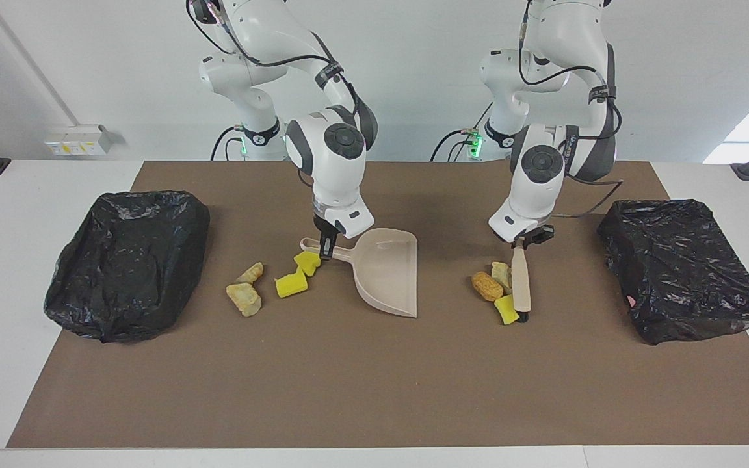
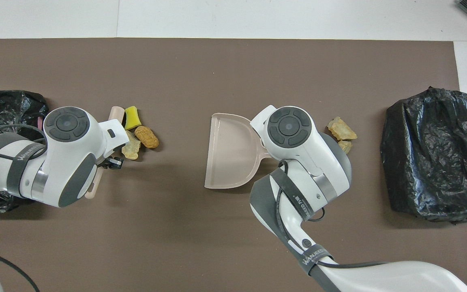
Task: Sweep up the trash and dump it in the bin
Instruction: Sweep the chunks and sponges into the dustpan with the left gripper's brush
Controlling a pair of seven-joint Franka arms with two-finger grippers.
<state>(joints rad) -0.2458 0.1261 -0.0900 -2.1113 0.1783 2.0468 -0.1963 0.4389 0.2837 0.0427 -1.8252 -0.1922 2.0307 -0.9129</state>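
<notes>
1. My left gripper [image 1: 523, 242], right of centre in the facing view, is clamped on the brush [image 1: 520, 281]; its bristles touch the yellow sponge chunk [image 1: 506, 310].
2. My right gripper [image 1: 326, 247], centre frame, is closed on the dustpan [image 1: 389, 273] handle.
3. Step in hand, I judge: gathering three pieces beside the brush; four more [image 1: 270, 284] lie left of the dustpan.
4. Next calls for sweeping them into the dustpan mouth, then dumping in a black bin [image 1: 126, 261].

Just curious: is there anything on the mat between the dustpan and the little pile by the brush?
No. In both views only bare brown mat lies between the dustpan and the pile by the brush.
</notes>
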